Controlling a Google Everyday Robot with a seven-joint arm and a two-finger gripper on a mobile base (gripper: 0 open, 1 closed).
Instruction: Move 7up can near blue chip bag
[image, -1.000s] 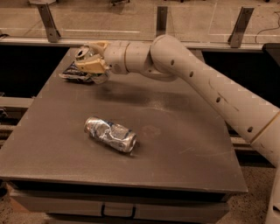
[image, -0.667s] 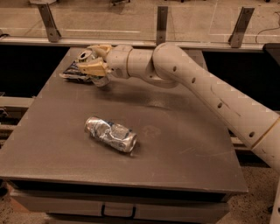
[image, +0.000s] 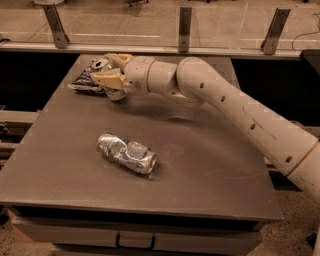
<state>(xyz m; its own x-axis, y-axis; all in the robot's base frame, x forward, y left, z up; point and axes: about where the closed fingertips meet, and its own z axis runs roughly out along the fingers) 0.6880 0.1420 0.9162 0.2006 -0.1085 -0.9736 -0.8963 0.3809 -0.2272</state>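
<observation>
My gripper (image: 103, 70) is at the far left of the table, opening around the 7up can (image: 101, 63). The can's silver top shows above the tan fingers (image: 109, 79) and its lower end below them, close to the table top. The blue chip bag (image: 84, 80), dark and crumpled, lies right beside the can on its left, partly hidden by the gripper. I cannot tell whether the can touches the bag.
A crushed silver can with blue markings (image: 126, 153) lies on its side in the middle of the grey table (image: 210, 175). My arm (image: 235, 110) reaches across from the right. A rail with metal posts (image: 185, 25) runs behind the table.
The gripper with the can has shifted slightly right and down beside the bag. The crushed can has not moved.
</observation>
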